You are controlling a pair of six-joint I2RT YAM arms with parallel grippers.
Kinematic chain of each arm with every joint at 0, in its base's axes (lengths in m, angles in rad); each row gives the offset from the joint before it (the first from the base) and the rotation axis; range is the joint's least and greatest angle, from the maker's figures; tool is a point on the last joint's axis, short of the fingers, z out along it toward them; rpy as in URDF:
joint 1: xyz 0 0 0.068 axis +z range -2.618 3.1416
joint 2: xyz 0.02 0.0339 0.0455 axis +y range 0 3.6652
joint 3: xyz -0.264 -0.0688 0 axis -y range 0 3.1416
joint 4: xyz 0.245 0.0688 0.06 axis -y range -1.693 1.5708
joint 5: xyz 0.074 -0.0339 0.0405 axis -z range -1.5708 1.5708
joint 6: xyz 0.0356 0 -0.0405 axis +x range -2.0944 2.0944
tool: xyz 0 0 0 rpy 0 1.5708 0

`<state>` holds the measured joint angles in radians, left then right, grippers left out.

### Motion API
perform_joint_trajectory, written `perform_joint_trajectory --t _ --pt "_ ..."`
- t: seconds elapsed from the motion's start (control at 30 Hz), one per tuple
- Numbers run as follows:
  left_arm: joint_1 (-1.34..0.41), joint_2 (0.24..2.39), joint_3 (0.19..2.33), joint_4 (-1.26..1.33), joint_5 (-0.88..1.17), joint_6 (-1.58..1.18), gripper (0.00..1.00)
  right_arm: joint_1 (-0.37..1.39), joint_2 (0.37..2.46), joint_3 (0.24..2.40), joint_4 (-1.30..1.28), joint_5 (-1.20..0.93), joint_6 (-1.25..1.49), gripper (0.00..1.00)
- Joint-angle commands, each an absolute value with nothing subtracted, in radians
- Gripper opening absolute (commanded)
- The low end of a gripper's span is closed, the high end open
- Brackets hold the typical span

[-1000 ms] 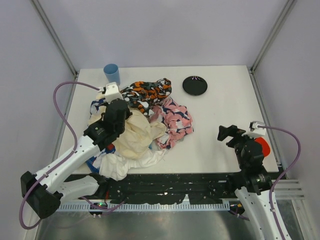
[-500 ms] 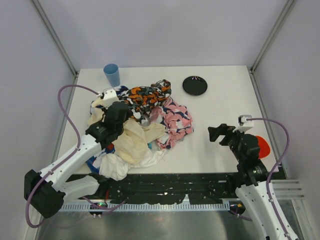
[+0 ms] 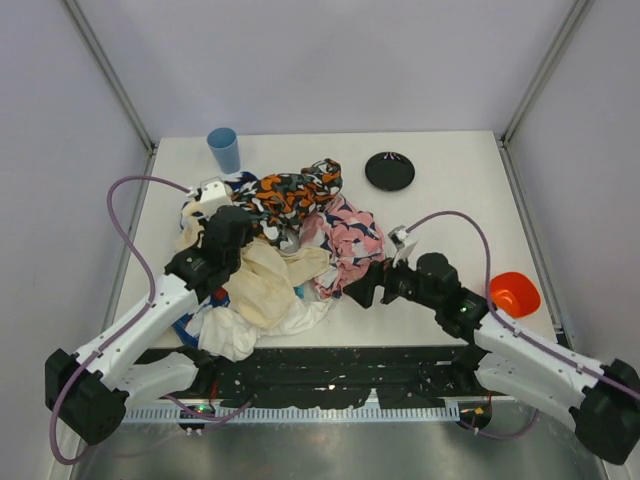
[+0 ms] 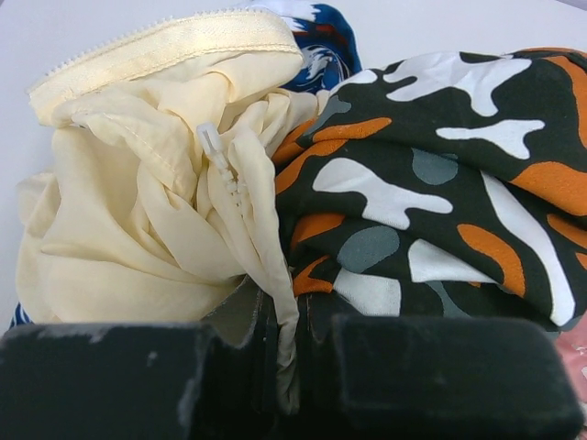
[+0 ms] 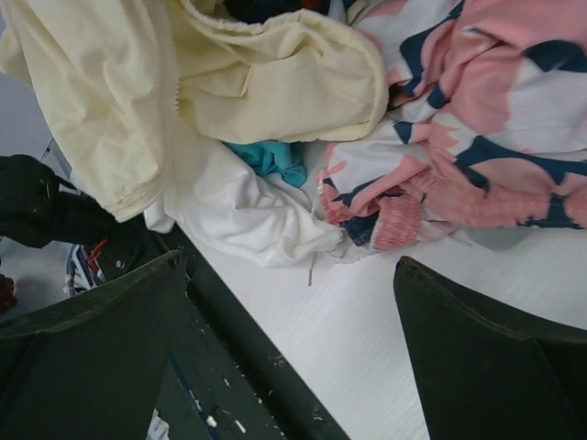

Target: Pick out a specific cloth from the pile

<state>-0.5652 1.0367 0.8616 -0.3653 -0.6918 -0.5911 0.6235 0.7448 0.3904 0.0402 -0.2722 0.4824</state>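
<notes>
A: Where is the teal cloth?
B: The right wrist view shows a small crumpled bit of the teal cloth (image 5: 271,158) peeking out at the near edge of the pile (image 3: 300,215). It is tucked under a fold of the cream cloth (image 5: 275,87). A white cloth (image 5: 243,215) lies against it on the near side and the pink patterned cloth (image 5: 477,119) is just beside it. Most of it is hidden.
A: Is either gripper on it?
B: No. The right gripper (image 3: 362,290) sits low over the table (image 3: 450,215) at the pile's near right corner. Its fingers (image 5: 92,348) are spread wide with nothing between them. The teal bit lies ahead of the gap, apart from both.
A: And the left one?
B: The left gripper (image 4: 292,367) is over the left part of the pile. Its jaws are pressed together on a pinch of the cream cloth, which runs down into the narrow slit between them. A white zip (image 4: 220,170) runs along that fold. The orange, black and white patterned cloth (image 4: 440,211) bunches against it on the right of that view, and a blue-and-white patterned cloth (image 4: 321,50) shows behind.
A: Anything else on the table?
B: A blue cup (image 3: 224,150) stands upright at the far edge, near the pile. A black round disc (image 3: 390,171) lies apart from the cloths, and an orange bowl (image 3: 514,294) sits near the right edge, well apart from the pile
</notes>
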Motion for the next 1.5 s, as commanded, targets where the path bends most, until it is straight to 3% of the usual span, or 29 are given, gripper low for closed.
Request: perform_joint_trajectory --t 0.0,0.27,0.57,0.97,1.23,1.47 --pt "-0.557 1.019 0.85 -0.311 -0.661 -0.595 0.0 0.791 0.958 0.448 0.314 -0.115 0.578 0.98" --pt "-0.552 1.029 0.833 -0.325 -0.661 -0.607 0.0 0.933 1.379 0.643 0.472 -0.018 0.621 1.0" --pt "-0.538 1.048 0.819 -0.333 -0.657 -0.62 0.0 0.979 1.614 0.715 0.549 0.026 0.692 0.93" --pt "-0.526 1.035 0.802 -0.336 -0.653 -0.627 0.0 0.979 1.716 0.687 0.672 -0.048 0.765 0.61" --pt "-0.515 1.035 0.804 -0.336 -0.649 -0.627 0.0 0.989 1.738 0.654 0.721 -0.067 0.795 0.54" --pt "-0.5 1.055 0.818 -0.347 -0.646 -0.617 0.0 0.996 1.706 0.612 0.75 -0.092 0.787 0.24"
